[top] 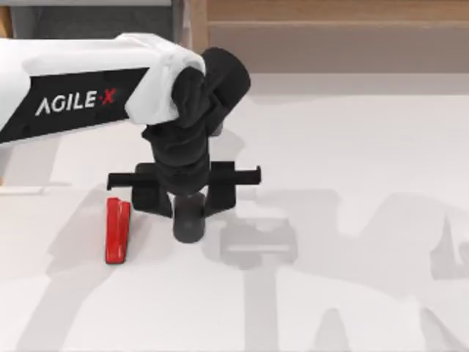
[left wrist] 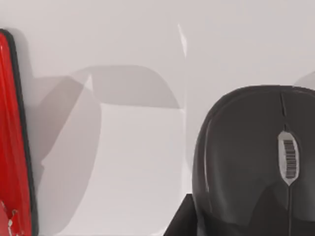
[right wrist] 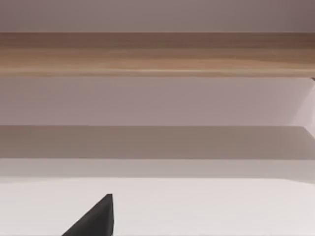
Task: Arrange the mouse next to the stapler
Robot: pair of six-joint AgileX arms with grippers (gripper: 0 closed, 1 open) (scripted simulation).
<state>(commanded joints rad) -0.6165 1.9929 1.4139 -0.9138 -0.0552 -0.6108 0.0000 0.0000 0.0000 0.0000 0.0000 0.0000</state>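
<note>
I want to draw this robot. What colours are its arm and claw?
The left arm is white with a black panel that says AGILE-X in white, with a red X. Its wrist is black. The left gripper is black too, with a long crossbar and two fingers.

You have a pale, white table (top: 352,147) in front of you, with a wooden strip (top: 330,11) along its far edge. A red stapler (top: 117,229) lies flat on its left part. Near it, to its right, sits the dark mouse (top: 189,218), apart from the stapler with bare tabletop between them.
</note>
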